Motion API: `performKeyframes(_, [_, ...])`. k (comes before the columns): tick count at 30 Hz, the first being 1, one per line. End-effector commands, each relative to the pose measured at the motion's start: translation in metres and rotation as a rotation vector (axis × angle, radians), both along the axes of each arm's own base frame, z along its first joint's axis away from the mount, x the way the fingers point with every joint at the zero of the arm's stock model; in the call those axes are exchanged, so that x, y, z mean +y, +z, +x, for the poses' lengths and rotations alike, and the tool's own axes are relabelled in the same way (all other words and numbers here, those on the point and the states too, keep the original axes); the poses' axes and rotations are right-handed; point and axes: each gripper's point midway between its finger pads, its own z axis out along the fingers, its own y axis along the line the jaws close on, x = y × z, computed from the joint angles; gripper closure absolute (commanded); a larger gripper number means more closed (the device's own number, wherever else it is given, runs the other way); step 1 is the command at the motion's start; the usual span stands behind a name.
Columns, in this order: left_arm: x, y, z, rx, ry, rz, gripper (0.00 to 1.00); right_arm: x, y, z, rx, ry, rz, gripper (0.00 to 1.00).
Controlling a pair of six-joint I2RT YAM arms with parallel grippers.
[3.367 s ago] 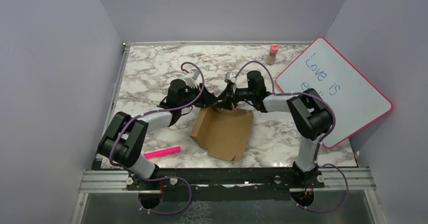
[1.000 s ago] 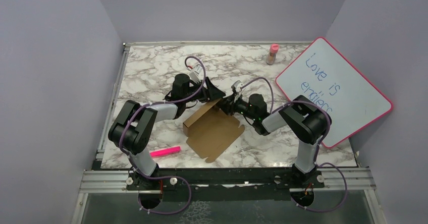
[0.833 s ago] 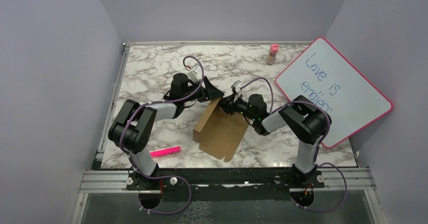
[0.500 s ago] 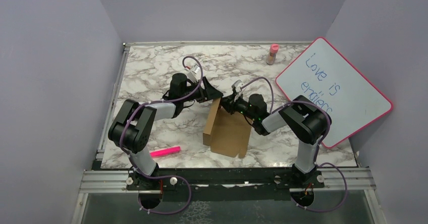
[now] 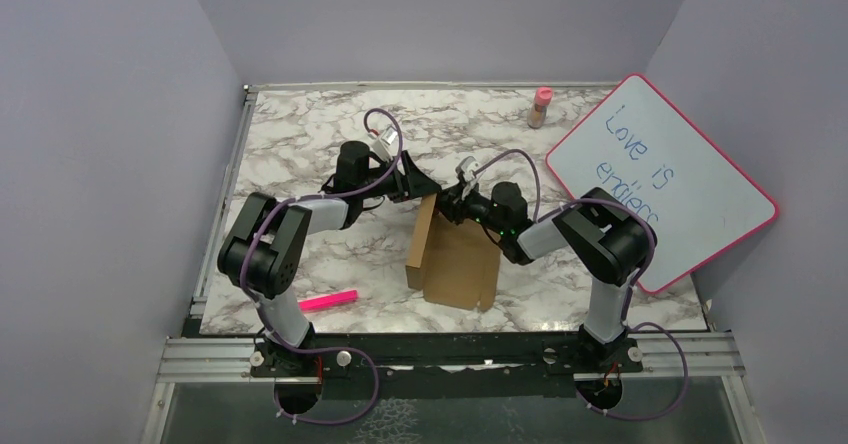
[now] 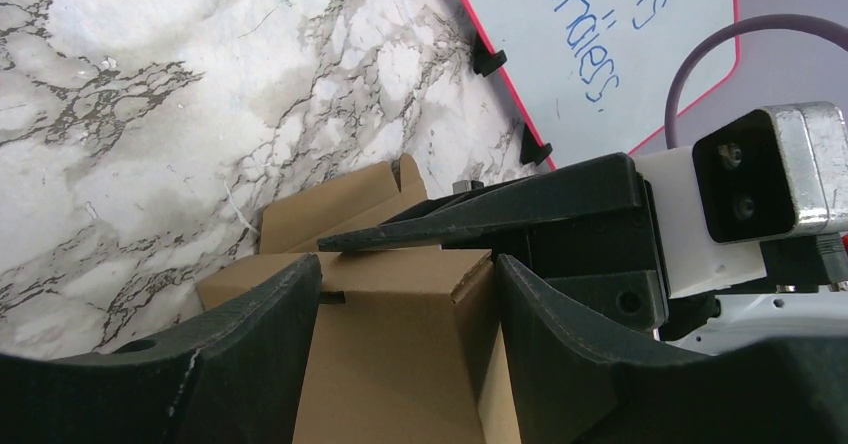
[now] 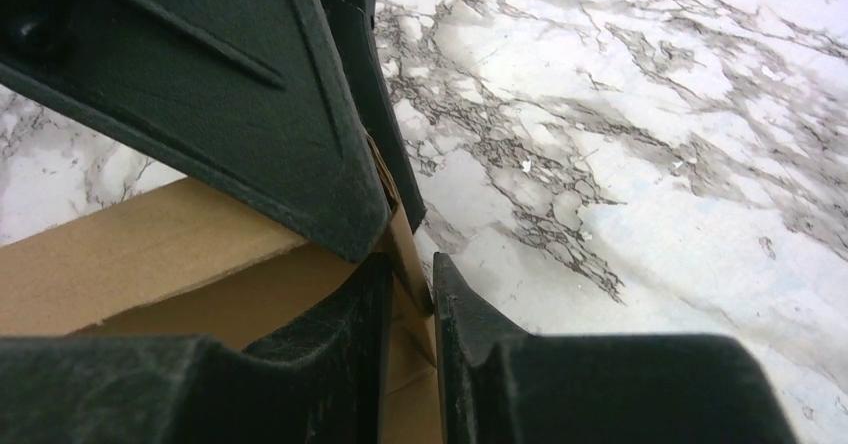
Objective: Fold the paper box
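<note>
The paper box (image 5: 455, 256), plain brown cardboard, stands partly folded in the middle of the marble table, its panels raised upright. My right gripper (image 5: 450, 204) reaches in from the right and is shut on a thin cardboard wall at the box's top far corner; in the right wrist view that wall (image 7: 408, 249) sits pinched at the right gripper (image 7: 410, 269). My left gripper (image 5: 417, 186) comes from the left. Its jaws stand wide in the left wrist view, where the left gripper (image 6: 408, 274) straddles the box's top edge (image 6: 400, 364), open.
A pink marker (image 5: 328, 301) lies near the front left. The pink-framed whiteboard (image 5: 660, 179) leans at the right wall. A small pink-capped bottle (image 5: 541, 106) stands at the back right. The two grippers' fingers nearly touch over the box.
Over the last second the box has swung from lying spread out to standing upright and narrower. Both grippers have stayed near its top far edge.
</note>
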Motion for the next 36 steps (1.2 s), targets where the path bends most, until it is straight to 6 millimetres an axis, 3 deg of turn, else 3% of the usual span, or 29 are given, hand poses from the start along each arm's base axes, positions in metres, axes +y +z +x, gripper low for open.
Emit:
performKeyframes(1, [-0.013,-0.006,-0.029,0.078,-0.156,-0.025,0.36,0.016,0.046,0.016,-0.134,0.030,0.076,0.75])
performKeyframes(6, [-0.016,-0.005,-0.032,0.084,-0.188,-0.036,0.36,0.013,0.045,0.019,-0.125,0.000,0.076,0.84])
performKeyframes(12, [-0.016,0.000,-0.031,0.077,-0.184,-0.041,0.35,-0.005,0.039,0.028,-0.117,-0.127,0.063,0.92])
performKeyframes(22, [-0.015,0.005,-0.032,0.071,-0.166,-0.040,0.35,-0.033,0.029,0.041,-0.129,-0.335,0.013,0.93])
performKeyframes(30, [-0.016,0.009,-0.039,0.068,-0.167,-0.041,0.35,-0.039,0.020,0.047,-0.128,-0.456,-0.035,0.93])
performKeyframes(36, [-0.019,0.016,-0.046,0.043,-0.179,-0.040,0.35,-0.053,0.007,0.055,-0.080,-0.595,-0.060,0.92])
